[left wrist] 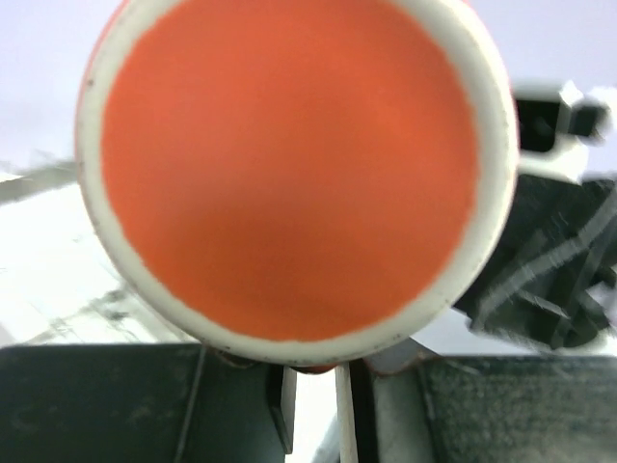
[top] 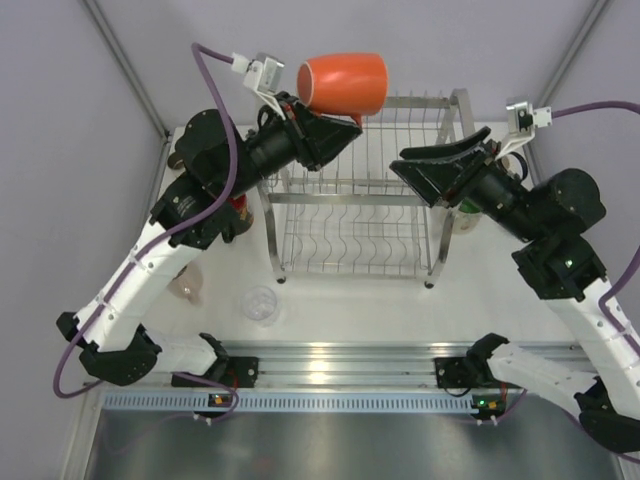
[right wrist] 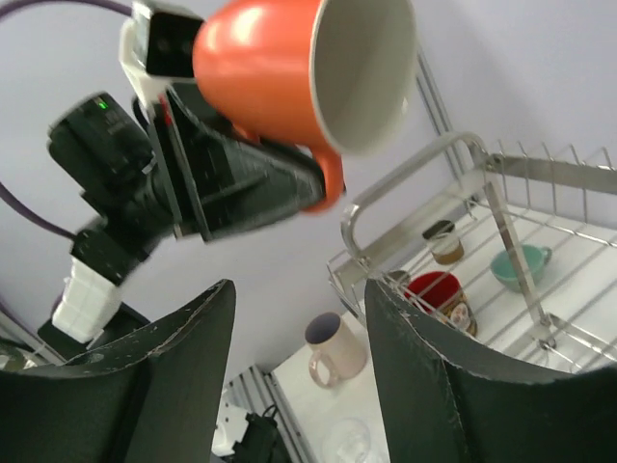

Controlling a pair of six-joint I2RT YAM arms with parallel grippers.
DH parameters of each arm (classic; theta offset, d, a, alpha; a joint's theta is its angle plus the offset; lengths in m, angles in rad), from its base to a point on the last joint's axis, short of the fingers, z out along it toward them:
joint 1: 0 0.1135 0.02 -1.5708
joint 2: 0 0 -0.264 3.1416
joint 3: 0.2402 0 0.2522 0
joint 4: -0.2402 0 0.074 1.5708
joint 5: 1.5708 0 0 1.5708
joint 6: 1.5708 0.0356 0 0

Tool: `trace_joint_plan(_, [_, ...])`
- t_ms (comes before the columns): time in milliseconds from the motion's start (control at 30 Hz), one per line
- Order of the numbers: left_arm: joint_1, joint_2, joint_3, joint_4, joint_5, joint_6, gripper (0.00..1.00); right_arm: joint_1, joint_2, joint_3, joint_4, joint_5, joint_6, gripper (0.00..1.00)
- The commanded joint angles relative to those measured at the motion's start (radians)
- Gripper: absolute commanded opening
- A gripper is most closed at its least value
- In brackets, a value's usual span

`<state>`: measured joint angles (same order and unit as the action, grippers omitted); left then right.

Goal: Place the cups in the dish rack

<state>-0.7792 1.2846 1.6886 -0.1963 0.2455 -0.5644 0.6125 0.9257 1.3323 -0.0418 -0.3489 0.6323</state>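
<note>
Just above the far-left corner of the rack, the left claw pinches the orange mug by its handle, mouth facing the right claw, which hangs spread and empty beside the rack's right side. Judging by the pose, the step goes best if the mug is turned mouth-down, lowered squarely onto the top tier's wires, and released only once seated.

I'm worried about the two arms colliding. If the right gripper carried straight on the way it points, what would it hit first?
Most likely the left gripper, whose jaws clamp the handle of the glossy orange ceramic mug. Depth is unclear, so the mug itself could come first.
</note>
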Motion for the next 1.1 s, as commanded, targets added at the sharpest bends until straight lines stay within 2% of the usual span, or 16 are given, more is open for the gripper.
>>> trace_joint_plan(0, [0.008, 0.036, 0.161, -0.139, -0.219, 0.147, 0.00, -0.005, -0.076, -0.034, -0.082, 0.076, -0.046, 0.57])
trace_joint_plan(33, [0.008, 0.048, 0.216, -0.170, -0.298, 0.158, 0.00, -0.007, -0.086, -0.039, -0.092, 0.093, -0.052, 0.58])
trace_joint_plan(133, [0.008, 0.120, 0.317, -0.303, -0.409, 0.198, 0.00, -0.007, -0.119, -0.035, -0.147, 0.134, -0.088, 0.58])
trace_joint_plan(400, [0.009, 0.237, 0.453, -0.497, -0.571, 0.230, 0.00, -0.007, -0.157, -0.010, -0.242, 0.221, -0.169, 0.59])
trace_joint_plan(600, [0.009, 0.252, 0.456, -0.551, -0.701, 0.264, 0.00, -0.005, -0.139, 0.028, -0.306, 0.271, -0.207, 0.59])
trace_joint_plan(733, [0.009, 0.246, 0.434, -0.552, -0.703, 0.291, 0.00, -0.007, -0.128, 0.022, -0.279, 0.306, -0.223, 0.58])
trace_joint_plan(900, [0.009, 0.236, 0.401, -0.558, -0.709, 0.296, 0.00, -0.007, -0.015, 0.085, -0.294, 0.369, -0.249, 0.49])
trace_joint_plan(1067, [0.009, 0.223, 0.362, -0.566, -0.742, 0.316, 0.00, -0.005, 0.059, 0.087, -0.215, 0.355, -0.233, 0.45])
